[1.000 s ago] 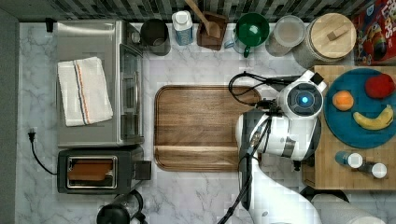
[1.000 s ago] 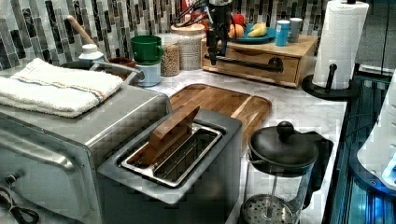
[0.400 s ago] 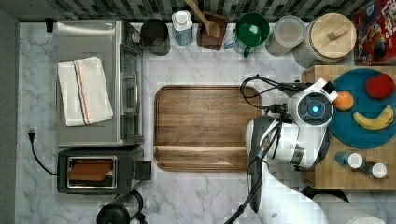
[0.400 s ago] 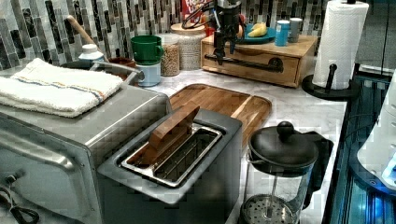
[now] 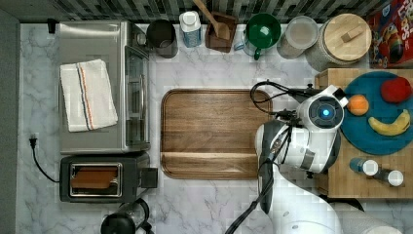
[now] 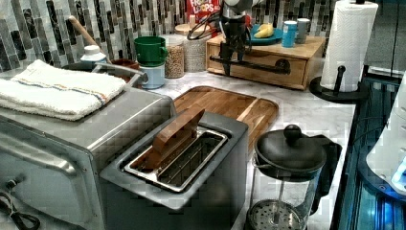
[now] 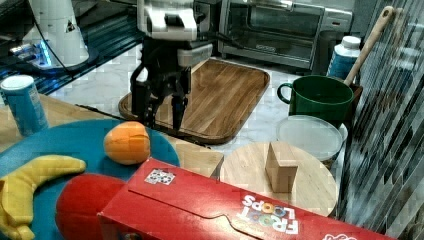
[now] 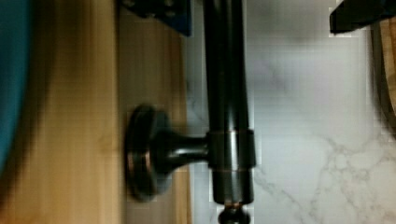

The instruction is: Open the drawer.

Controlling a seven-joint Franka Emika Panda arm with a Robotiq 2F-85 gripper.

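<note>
The marble table (image 5: 209, 200) carries the drawer (image 6: 268, 67) at the top view's right edge, under the blue fruit plate (image 5: 375, 141), its front facing the wooden tray (image 5: 214, 131). The black bar handle (image 8: 226, 93) runs lengthwise along that front. The tool (image 6: 234, 60), fingers parted, straddles the bar near one bracket (image 8: 154, 151), not yet closed.

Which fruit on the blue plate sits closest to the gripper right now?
The round orange fruit, at the plate's edge just beside the gripper. The yellow banana and red apple lie farther back.
</note>
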